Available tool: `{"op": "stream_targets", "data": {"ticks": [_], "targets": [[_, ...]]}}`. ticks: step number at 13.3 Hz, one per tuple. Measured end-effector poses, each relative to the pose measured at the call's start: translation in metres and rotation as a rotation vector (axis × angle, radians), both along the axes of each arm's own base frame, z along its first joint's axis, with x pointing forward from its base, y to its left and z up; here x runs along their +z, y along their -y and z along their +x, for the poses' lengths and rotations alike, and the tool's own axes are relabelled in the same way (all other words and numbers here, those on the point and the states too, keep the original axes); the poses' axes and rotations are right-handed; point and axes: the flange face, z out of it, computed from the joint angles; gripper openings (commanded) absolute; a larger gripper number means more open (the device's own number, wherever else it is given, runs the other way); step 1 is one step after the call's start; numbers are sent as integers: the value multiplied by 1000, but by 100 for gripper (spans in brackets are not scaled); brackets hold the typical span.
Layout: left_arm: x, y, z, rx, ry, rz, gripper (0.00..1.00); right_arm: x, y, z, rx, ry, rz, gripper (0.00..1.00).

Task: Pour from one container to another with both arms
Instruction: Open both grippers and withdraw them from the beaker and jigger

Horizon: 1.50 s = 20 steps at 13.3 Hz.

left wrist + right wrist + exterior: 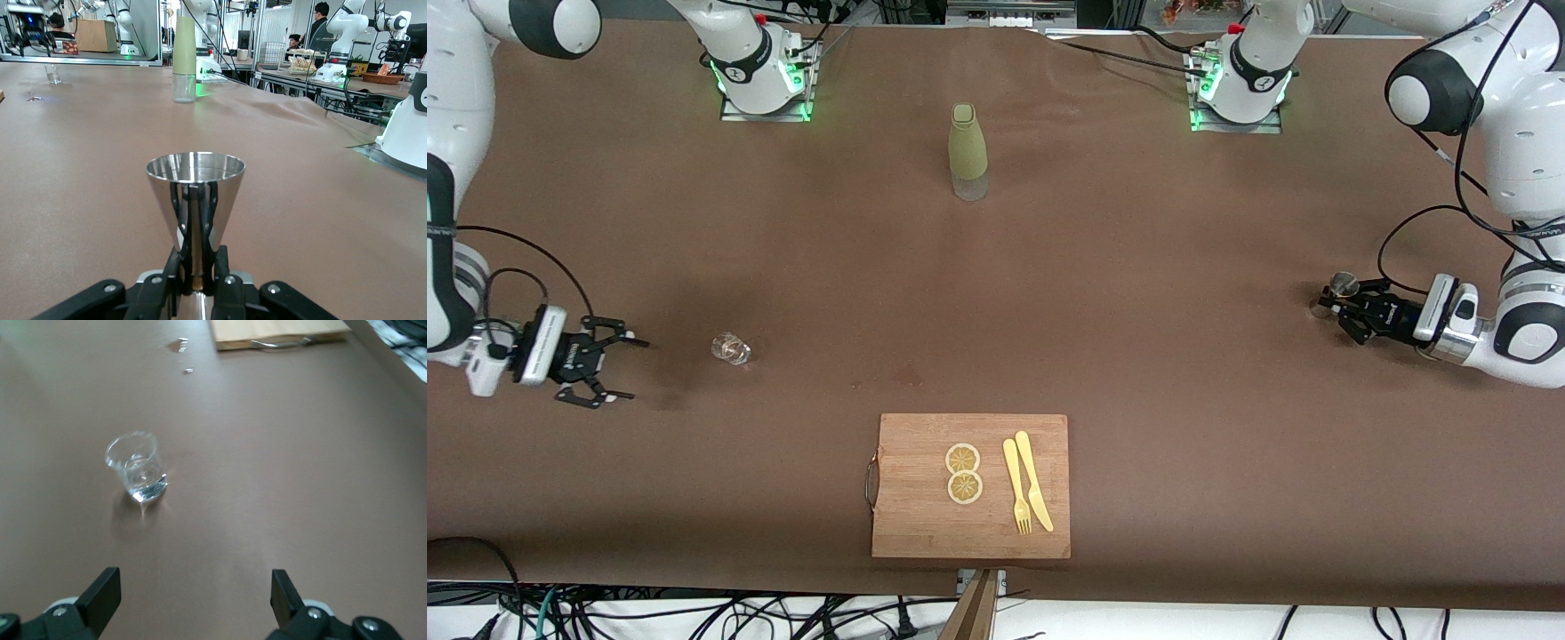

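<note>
The tiny clear glass cup (731, 348) stands upright on the brown table toward the right arm's end, and it also shows in the right wrist view (137, 470). My right gripper (627, 369) is low over the table beside the cup and a short way clear of it. It is open, with nothing between its fingers (100, 593). At the left arm's end my left gripper (1329, 302) is shut on the silver jigger (1340, 286). It holds the jigger upright by the narrow waist, and the open rim of the jigger (195, 193) faces up just above the table.
A tall olive-green bottle (967, 151) stands mid-table near the arm bases. A wooden cutting board (971, 485) lies nearest the front camera, carrying two lemon slices (963, 473), a yellow fork (1016, 486) and a yellow knife (1033, 480). Small wet spots (180, 345) lie between the cup and the board.
</note>
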Motion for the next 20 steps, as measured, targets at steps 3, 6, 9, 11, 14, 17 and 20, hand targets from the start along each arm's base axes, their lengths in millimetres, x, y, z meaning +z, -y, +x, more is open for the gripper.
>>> {"op": "stream_targets", "data": {"ticks": [3,6,9,11,14,17,20], "targets": [[-3,-6,0,9,14,9,100,89,-21,17,-182,-151,-131,100],[-4,-8,-1,12,18,14,100,172,-73,21,-388,-281,-304,100],[0,-12,4,14,44,34,100,240,-136,6,-615,-420,-457,100],[19,-18,21,14,113,78,100,272,-178,-8,-786,-505,-532,100],[96,-26,66,25,300,209,100,301,-219,-34,-1041,-660,-598,100],[206,-36,91,81,469,341,100,322,-240,-60,-1179,-735,-686,100],[325,-31,93,117,589,489,100,344,-241,-73,-1197,-718,-687,100]]}}
